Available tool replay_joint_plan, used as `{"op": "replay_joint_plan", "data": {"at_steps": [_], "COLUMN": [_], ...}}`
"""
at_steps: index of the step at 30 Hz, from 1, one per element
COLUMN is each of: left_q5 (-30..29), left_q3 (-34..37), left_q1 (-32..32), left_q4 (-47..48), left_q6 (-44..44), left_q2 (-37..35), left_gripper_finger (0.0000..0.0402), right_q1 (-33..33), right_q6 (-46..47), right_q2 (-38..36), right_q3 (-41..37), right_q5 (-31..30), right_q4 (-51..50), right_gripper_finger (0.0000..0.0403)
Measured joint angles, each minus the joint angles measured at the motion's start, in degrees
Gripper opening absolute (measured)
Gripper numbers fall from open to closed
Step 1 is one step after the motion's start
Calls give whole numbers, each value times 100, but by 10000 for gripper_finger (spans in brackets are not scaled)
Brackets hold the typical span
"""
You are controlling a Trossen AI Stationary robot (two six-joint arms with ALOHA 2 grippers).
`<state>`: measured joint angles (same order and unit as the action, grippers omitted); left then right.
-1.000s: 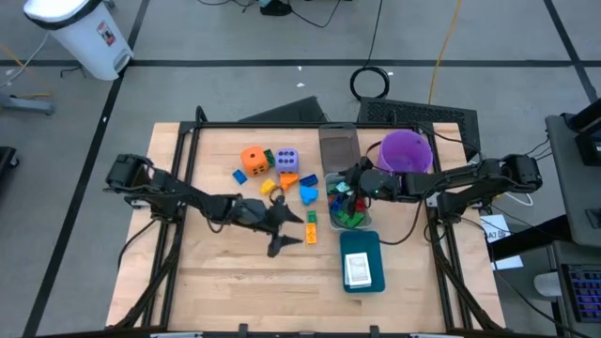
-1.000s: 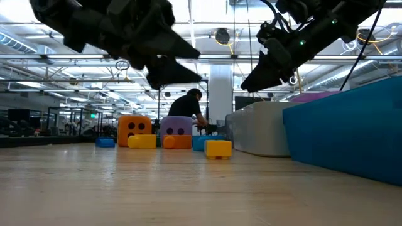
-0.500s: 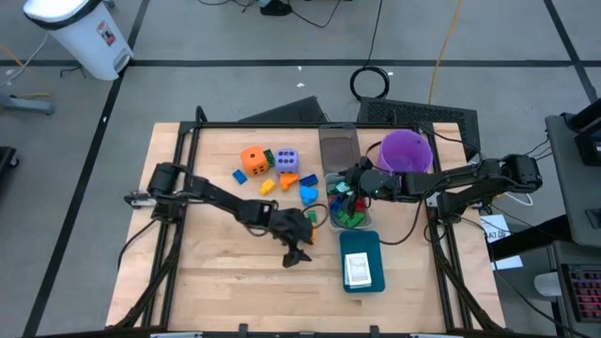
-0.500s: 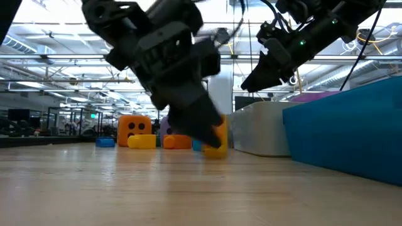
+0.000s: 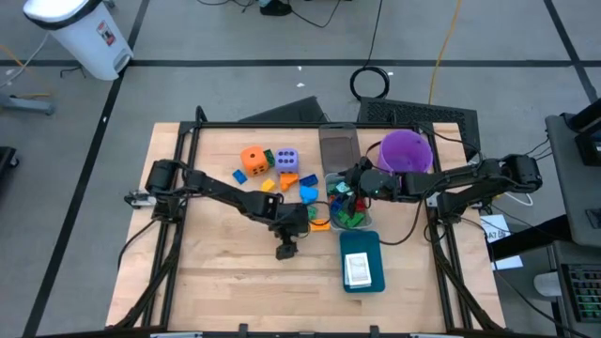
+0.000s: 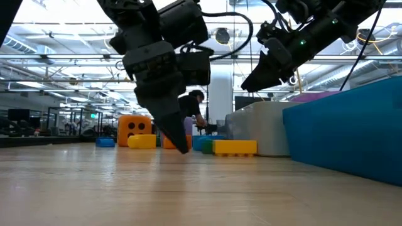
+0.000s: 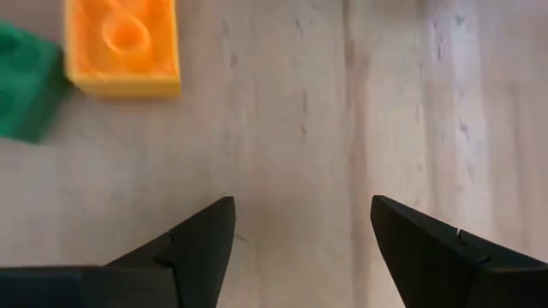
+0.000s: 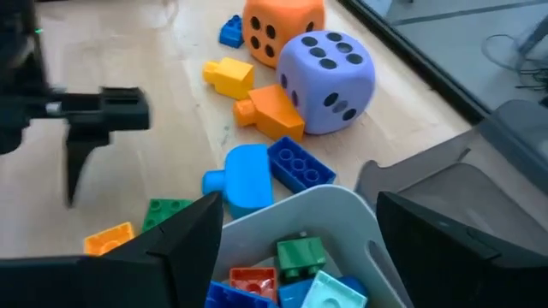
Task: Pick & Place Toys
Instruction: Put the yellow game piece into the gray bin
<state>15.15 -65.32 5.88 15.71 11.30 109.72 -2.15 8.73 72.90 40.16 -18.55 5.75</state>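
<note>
Left gripper (image 5: 285,250) down low over bare wood, fingers spread, gripping nothing, just near of a yellow block (image 7: 125,44) and green block (image 7: 26,82). Right gripper (image 5: 344,185) hanging with jaws wide above the white bin (image 8: 301,214) of blocks; orange die (image 5: 253,159) and lavender die (image 5: 287,159) farther back.

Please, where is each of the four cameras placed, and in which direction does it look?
High: overhead, facing down; both arms, wooden table.
Low: table height, facing the room; left gripper, orange dotted die.
Left wrist: facing the tabletop; open fingers, yellow-orange studded block.
Right wrist: above the white bin; fingers.
Shared: lavender dotted die.
</note>
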Motion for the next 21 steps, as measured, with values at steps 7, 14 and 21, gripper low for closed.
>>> {"op": "replay_joint_plan", "data": {"at_steps": [7, 14, 21], "left_q5": [-1172, -1551, -1569], "left_q3": [0, -4, -5], "left_q1": [-1, 3, 14], "left_q4": [-909, -1943, -2112], "left_q6": [21, -420, -590], "left_q2": [-1, 88, 427], "left_gripper_finger": [282, 283, 282], "right_q1": [0, 0, 0], "right_q6": [2, 2, 2], "right_q2": [0, 0, 2], "right_q3": [0, 0, 0], "right_q5": [98, 92, 91], "right_q4": [5, 5, 9], "right_gripper_finger": [279, 279, 279]}}
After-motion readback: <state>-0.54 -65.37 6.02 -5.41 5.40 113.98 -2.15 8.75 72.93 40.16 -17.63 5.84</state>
